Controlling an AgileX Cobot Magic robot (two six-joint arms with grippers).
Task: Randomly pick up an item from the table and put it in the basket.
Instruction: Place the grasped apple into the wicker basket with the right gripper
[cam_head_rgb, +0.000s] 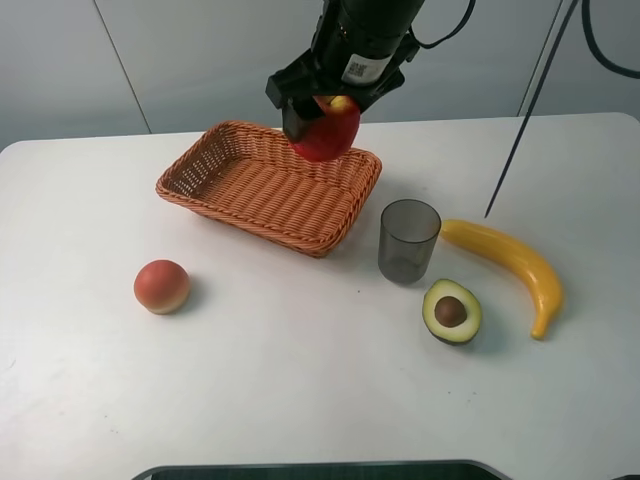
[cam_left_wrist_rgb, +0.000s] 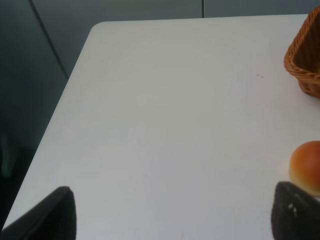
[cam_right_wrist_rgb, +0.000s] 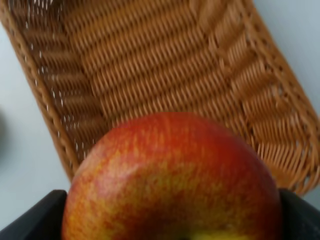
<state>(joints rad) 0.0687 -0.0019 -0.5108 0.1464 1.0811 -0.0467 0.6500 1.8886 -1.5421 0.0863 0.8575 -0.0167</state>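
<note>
My right gripper (cam_head_rgb: 322, 118) is shut on the red apple (cam_head_rgb: 328, 130) and holds it in the air above the far right part of the orange-brown wicker basket (cam_head_rgb: 262, 185). In the right wrist view the apple (cam_right_wrist_rgb: 172, 180) fills the lower half, with yellowish streaks, and the empty basket (cam_right_wrist_rgb: 150, 65) lies below it. My left gripper (cam_left_wrist_rgb: 170, 215) is open and empty, low over the white table (cam_left_wrist_rgb: 175, 110); only its two dark fingertips (cam_left_wrist_rgb: 55, 212) show. The left arm does not show in the high view.
An orange-pink peach (cam_head_rgb: 162, 286) lies on the table's left, also at the edge of the left wrist view (cam_left_wrist_rgb: 306, 166). A grey translucent cup (cam_head_rgb: 408, 240), a halved avocado (cam_head_rgb: 452, 311) and a yellow banana (cam_head_rgb: 508, 263) lie right of the basket.
</note>
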